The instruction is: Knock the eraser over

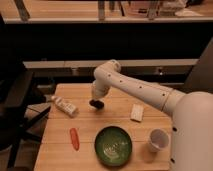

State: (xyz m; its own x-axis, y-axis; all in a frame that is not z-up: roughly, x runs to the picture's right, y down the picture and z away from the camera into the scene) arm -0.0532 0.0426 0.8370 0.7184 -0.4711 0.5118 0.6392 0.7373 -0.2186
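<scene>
Pincer (pixel 96 103) low over table (pixel 115 95); eraser not made out.

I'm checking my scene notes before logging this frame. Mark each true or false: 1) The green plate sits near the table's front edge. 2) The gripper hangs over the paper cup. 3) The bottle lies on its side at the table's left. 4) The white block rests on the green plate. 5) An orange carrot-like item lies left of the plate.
1) True: the green plate is near the front edge of the table.
2) False: the gripper is down at mid-table, far from the paper cup.
3) True: the bottle lies flat there.
4) False: the white block lies on the wood, apart from the plate.
5) True: the orange item.
</scene>
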